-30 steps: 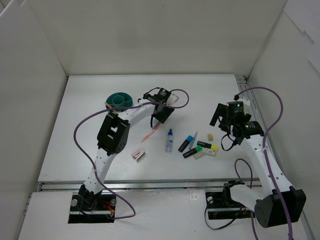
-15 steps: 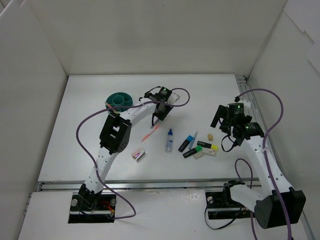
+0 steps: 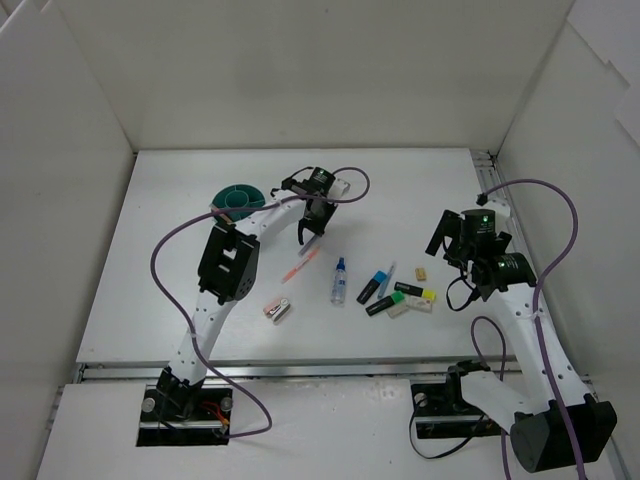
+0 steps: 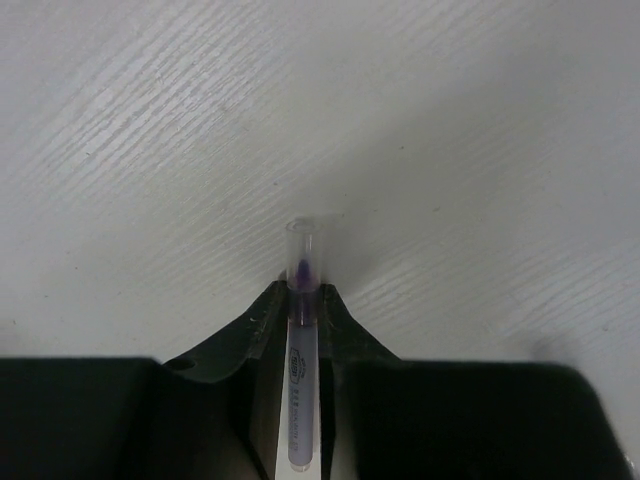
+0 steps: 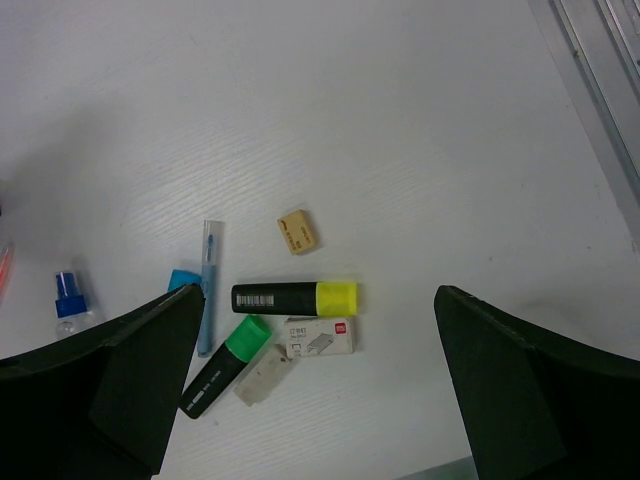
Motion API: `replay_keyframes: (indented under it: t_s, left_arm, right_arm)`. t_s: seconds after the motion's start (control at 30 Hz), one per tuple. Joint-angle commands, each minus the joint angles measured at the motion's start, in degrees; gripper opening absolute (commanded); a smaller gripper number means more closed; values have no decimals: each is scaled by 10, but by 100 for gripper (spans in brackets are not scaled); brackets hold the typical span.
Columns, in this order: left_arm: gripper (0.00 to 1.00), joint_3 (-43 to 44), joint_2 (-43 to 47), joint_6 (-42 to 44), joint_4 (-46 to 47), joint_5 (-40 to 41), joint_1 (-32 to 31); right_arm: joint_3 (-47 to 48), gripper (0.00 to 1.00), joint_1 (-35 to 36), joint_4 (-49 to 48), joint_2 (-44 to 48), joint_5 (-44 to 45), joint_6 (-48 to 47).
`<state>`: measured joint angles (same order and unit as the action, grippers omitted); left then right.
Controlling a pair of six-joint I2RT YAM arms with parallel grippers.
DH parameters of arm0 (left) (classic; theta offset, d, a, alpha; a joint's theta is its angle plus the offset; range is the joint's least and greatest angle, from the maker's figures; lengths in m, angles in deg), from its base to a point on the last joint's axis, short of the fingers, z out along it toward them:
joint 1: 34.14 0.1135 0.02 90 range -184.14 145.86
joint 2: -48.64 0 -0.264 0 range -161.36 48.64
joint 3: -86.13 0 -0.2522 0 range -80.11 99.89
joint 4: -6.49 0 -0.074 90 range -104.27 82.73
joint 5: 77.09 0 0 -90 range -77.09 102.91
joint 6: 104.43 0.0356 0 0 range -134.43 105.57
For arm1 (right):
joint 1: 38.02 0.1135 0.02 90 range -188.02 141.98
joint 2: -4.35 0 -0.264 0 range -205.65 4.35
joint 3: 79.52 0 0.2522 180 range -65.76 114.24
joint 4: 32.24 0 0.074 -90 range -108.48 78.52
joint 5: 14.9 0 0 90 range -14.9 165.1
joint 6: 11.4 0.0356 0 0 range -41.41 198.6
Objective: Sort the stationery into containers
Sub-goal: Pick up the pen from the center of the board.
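Seeing left end effector (image 4: 302,300) pinched tight on a thin pen (image 4: 302,248): clear round plastic barrel, purple nib under a see-through cap. Long axis across the fingers, capped end poking past the black fingertips (image 4: 262,312), pointing along the table (image 4: 470,140). Matte white top, faint wood-grain texture. On the top view, end effector just right of the round teal tub (image 3: 240,198), not touching it; can't make out the held pen there.

Right end effector (image 3: 440,236) spread wide, gripping nothing, hanging over the right-hand cluster. Under it in the wrist view:
- tan block eraser (image 5: 297,231)
- black highlighter (image 5: 295,297) with yellow cap, long axis left-right, cap to the right
- green-capped highlighter (image 5: 222,368), diagonal, cap up-right
- white boxed eraser (image 5: 320,336) just below the yellow-capped one
- whitish eraser (image 5: 264,373) beside the green-capped one
- pale-blue pen (image 5: 207,285), near vertical
- small clear bottle (image 5: 68,298), blue cap, at the left edge

Also on the top view: pink-orange pen (image 3: 300,266) lying diagonal between tub and bottle; pink eraser (image 3: 277,310) nearer the bases.
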<state>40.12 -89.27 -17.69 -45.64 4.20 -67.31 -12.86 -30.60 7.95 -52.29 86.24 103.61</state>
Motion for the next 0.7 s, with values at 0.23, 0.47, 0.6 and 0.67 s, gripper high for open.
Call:
replay_keyframes:
  t_s: [0.23, 0.47, 0.6, 0.67]
  left_arm:
    - [0, 27, 130, 21, 98, 58, 2]
    - [0, -185, 332, -12, 245, 134, 14]
    - [0, -331, 479, -61, 365, 179, 47]
    - [0, -411, 539, -89, 409, 198, 78]
  right_arm:
    - [6, 98, -6, -8, 42, -16, -17]
    - [9, 98, -6, -9, 63, -35, -31]
    - [4, 98, -4, -14, 64, -39, -34]
    - [3, 98, -1, -19, 63, -44, -37]
